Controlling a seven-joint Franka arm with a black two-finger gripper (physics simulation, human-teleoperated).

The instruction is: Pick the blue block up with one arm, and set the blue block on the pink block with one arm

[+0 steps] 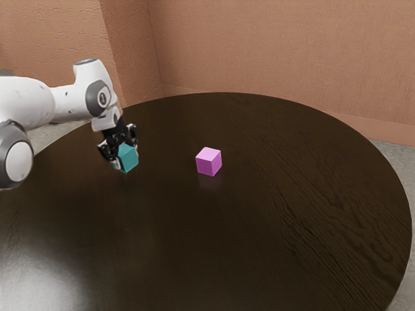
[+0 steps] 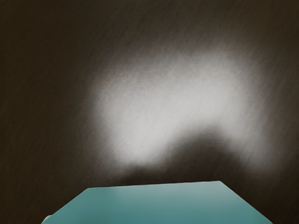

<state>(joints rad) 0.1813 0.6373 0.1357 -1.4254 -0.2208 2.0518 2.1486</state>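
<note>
Claw (image 1: pixel 124 154) clamped on blue block (image 1: pixel 130 160), pink block (image 1: pixel 209 161) apart on dark round table (image 1: pixel 292 214)

The white arm (image 1: pixel 39 103) reaches in from the exterior view's left, its wrist bent downward. The black jaws point down and grip the blue block (image 1: pixel 129 159) from two sides.

1. A round, dark wooden table (image 1: pixel 292 214) is filling most of the frame, its rim curving down the right side.
2. A pink block (image 1: pixel 209 161) is sitting on it, just left of centre.
</note>
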